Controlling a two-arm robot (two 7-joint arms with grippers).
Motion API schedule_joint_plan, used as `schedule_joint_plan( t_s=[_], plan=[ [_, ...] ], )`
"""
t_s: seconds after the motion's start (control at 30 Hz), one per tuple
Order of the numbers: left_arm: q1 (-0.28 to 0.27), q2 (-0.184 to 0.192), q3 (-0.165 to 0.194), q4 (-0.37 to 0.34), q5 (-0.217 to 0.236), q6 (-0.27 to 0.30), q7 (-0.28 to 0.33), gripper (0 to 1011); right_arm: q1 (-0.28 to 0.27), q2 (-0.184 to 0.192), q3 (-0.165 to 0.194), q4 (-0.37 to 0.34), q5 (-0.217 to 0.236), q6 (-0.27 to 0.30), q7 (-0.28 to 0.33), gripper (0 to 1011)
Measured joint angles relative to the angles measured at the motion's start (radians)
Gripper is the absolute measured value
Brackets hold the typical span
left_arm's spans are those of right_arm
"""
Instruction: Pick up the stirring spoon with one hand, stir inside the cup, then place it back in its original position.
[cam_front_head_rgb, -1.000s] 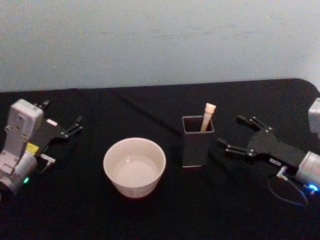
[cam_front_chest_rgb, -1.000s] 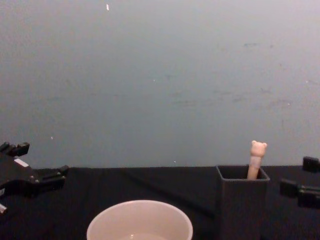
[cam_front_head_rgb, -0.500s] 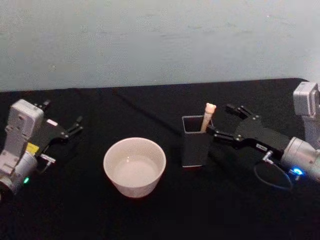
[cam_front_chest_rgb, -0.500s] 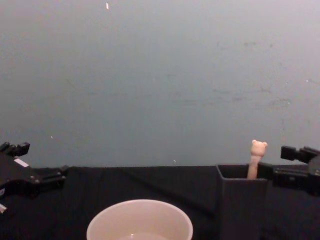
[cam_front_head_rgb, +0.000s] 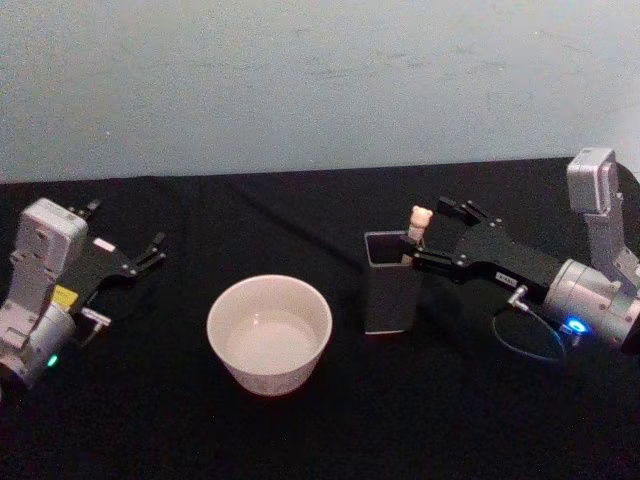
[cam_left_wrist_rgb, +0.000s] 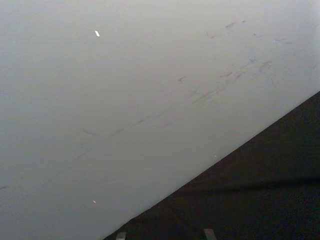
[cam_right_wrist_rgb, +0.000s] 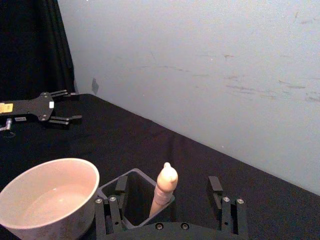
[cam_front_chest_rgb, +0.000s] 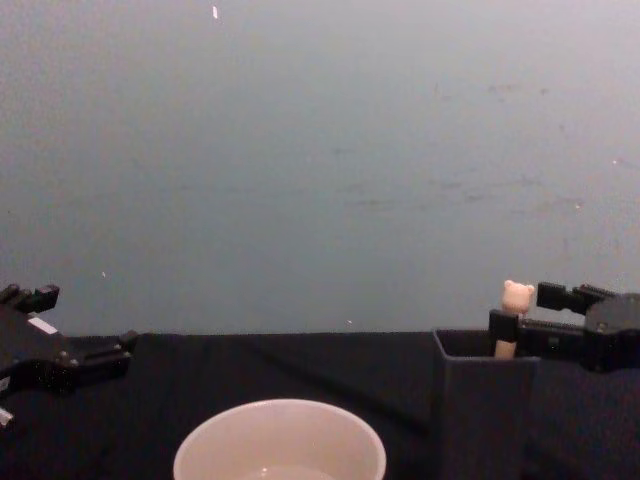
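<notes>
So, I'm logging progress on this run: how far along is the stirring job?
Nothing is finished: the stirring spoon stands in the dark grey holder, ungrasped. In hand: the right gripper is open, fingers either side of the bear-head handle. Remaining: grip, lift, stir in the cup, return the spoon. The left gripper is parked, open, far left.

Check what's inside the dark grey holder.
The stirring spoon stands in the holder, handle and bear head sticking out; the walls hide its bowl. The open right gripper straddles the handle. The left gripper is parked far left.
</notes>
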Motion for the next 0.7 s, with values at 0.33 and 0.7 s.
schedule_joint_plan(
  t_s=[0.33, 0.7],
  plan=[
    [0.000, 0.000, 0.000, 0.000, 0.000, 0.000, 0.000, 1001, 0.018, -0.011, -0.004, 0.021, 0.011, 0.008, 0.010, 1000],
    [0.000, 0.000, 0.000, 0.000, 0.000, 0.000, 0.000, 1001, 0.018, -0.010, -0.002, 0.021, 0.014, 0.011, 0.013, 1000]
  ],
)
